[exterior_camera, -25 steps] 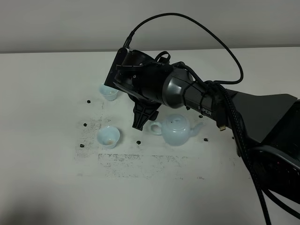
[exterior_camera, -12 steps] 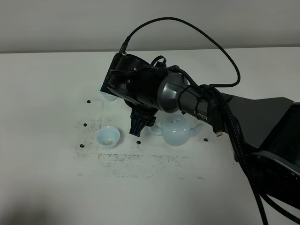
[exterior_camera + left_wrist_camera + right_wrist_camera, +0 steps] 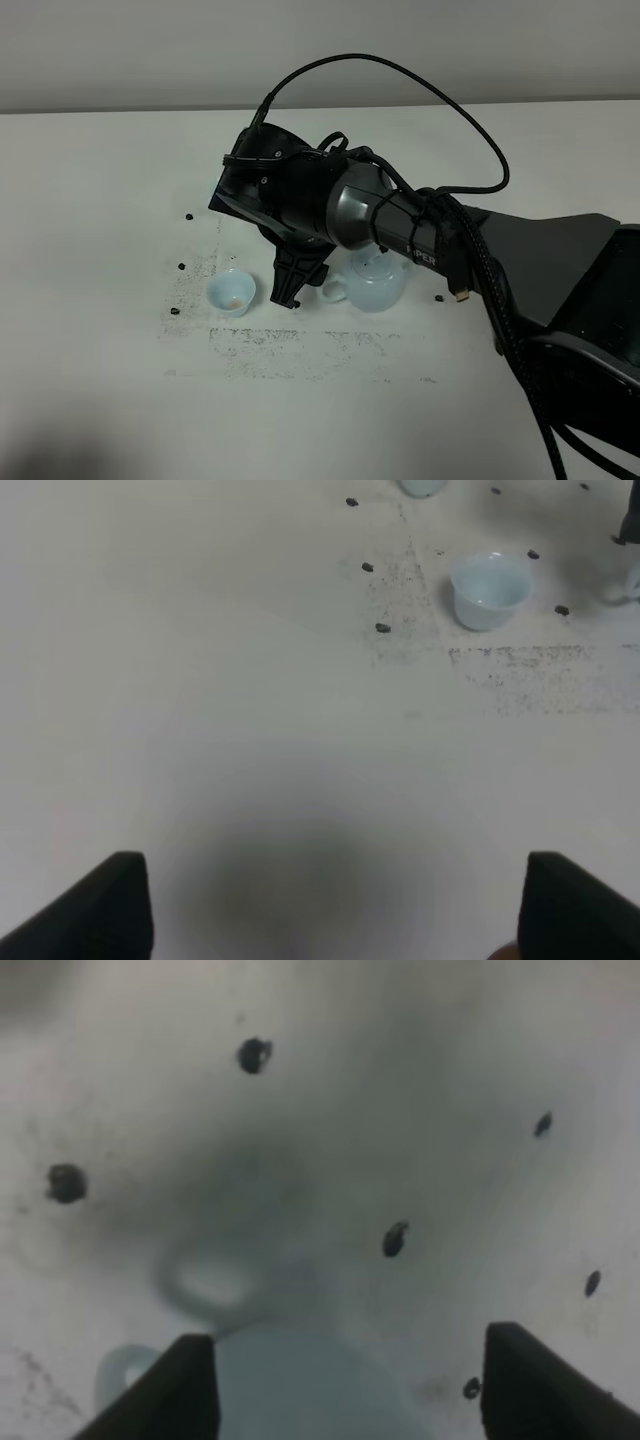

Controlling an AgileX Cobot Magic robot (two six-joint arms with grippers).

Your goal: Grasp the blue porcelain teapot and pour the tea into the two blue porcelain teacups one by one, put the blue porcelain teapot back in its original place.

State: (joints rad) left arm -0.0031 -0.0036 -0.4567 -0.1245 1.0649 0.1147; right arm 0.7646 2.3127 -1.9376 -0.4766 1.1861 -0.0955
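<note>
Right gripper [image 3: 287, 296], jaws spread wide, hangs at the handle side of the teapot [image 3: 380, 287], near one cup [image 3: 231, 292]. Left gripper [image 3: 345, 910], also spread, is above the table [image 3: 200, 730].

On the table [image 3: 100, 220] in front of you, the teapot [image 3: 380, 285] stands to the right of the nearer cup [image 3: 231, 292]. The right gripper [image 3: 287, 296] hangs between them, just beside the pot's handle [image 3: 333, 292]. The second cup [image 3: 420, 486] stands behind the nearer one. The left gripper [image 3: 330, 905] is over bare table, well apart from both cups.
</note>
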